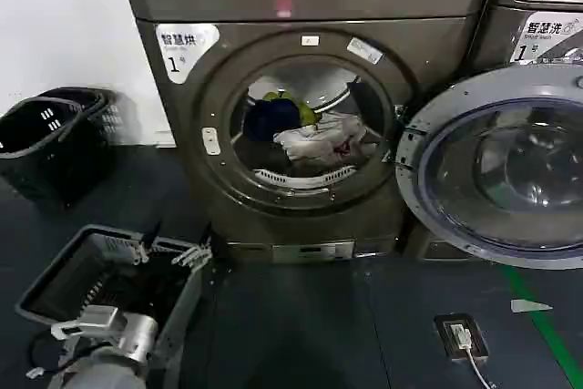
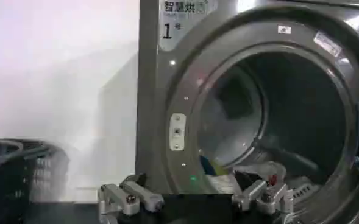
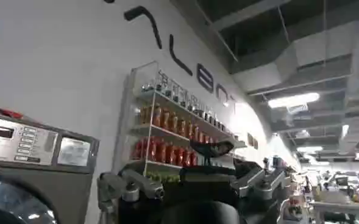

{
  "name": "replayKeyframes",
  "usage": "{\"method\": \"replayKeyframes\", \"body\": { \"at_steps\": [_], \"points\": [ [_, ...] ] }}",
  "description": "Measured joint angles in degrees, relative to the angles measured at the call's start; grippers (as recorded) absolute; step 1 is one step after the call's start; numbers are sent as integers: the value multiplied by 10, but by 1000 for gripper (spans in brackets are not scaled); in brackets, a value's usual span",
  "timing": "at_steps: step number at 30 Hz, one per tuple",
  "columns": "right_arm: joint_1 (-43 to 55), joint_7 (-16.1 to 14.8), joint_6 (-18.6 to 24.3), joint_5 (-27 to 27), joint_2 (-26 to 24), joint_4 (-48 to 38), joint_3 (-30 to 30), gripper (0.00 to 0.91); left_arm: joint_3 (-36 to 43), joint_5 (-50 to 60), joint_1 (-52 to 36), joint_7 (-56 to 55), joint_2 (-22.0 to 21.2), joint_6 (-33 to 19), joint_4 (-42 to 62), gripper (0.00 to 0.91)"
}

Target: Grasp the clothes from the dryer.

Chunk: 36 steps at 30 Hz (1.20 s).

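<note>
1. L arm: we see it low at the head view's bottom left, silver-grey wrist housing over the grey crate point(image 1: 55, 280). Left gripper point(image 1: 168, 252) points toward the dryer point(image 1: 182, 134), short of its front and apart from it. In the left wrist view the left gripper point(image 2: 194, 198) has its jaws spread wide, nothing held; fingers point(image 2: 130, 198) are grey metal blocks with bolt heads.

2. R arm: right gripper point(image 3: 194, 185) is raised and aimed at a room wall. Jaws wide apart, empty. Behind it: a wall shelf point(image 3: 173, 131) carrying rows of red and orange bottles, plus a machine control panel point(image 3: 21, 143).

3. Dryer: bronze-grey metal front-loader, round porthole, white corner tag point(image 1: 182, 47) marked 1. Door point(image 1: 501, 166) swung fully open to the robot's right; grey ring, domed glass. Drum interior is ribbed steel.

4. Clothes point(image 1: 305, 134): a soft heap inside the drum, on its floor, toward the front. White cloth w/ red-pink marks lies nearest the opening, a dark navy piece behind it on the left, a yellow-green piece at the back. In the left wrist view we catch the clothes point(image 2: 219, 167) low in the opening, partly hidden by the jaws.

5. Containers: grey crate is open-sided plastic on the floor, contents unclear. Two black lattice baskets point(image 1: 46, 138) stand by the white wall; we can't tell what they hold.

6. Misc.: second machine point(image 1: 537, 6) at upper right w/ its own tag. Dark floor point(image 1: 301, 334); green floor line point(image 1: 547, 334); small floor socket point(image 1: 460, 334) w/ cable.
</note>
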Motion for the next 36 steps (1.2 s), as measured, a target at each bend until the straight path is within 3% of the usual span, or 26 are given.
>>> {"method": "replayKeyframes", "body": {
  "at_steps": [36],
  "points": [
    [8, -12, -3, 5, -4, 2, -4, 907, -39, -30, -15, 2, 21, 4, -1, 907]
  ]
}}
